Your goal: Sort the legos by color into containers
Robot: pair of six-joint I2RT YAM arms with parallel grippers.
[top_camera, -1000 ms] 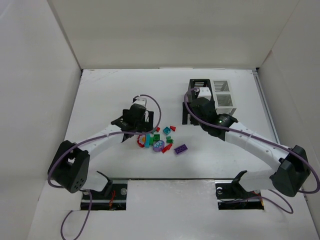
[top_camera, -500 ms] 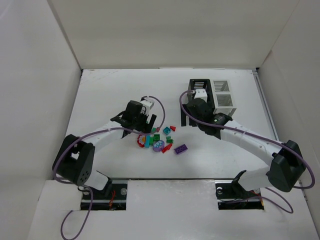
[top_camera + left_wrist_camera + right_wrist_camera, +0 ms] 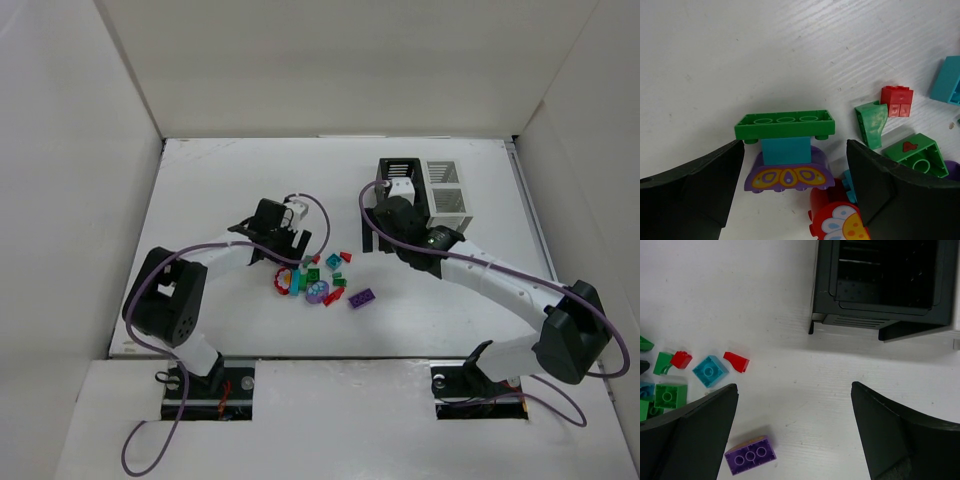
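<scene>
A heap of legos [image 3: 318, 282] lies mid-table. My left gripper [image 3: 285, 250] is open, low over the heap's left end. In the left wrist view a green plate [image 3: 784, 124], a teal brick [image 3: 785, 150] and a purple arch with a butterfly print [image 3: 788, 176] lie between its jaws, untouched; a red flower-print piece [image 3: 837, 220] lies nearer. My right gripper [image 3: 375, 232] is open and empty over bare table between the heap and the black bin [image 3: 398, 178]. Its wrist view shows the black bin [image 3: 880, 285], a purple brick [image 3: 750, 455], a teal brick [image 3: 710, 371] and a small red slope [image 3: 736, 361].
The white bin [image 3: 447, 190] joins the black bin on its right. Green and red bricks [image 3: 895, 125] lie right of the left jaws. White walls stand close on the left, back and right of the table.
My left gripper has come down at the heap's left end, its arm now folded closer. My right gripper sank slightly, then held still.
</scene>
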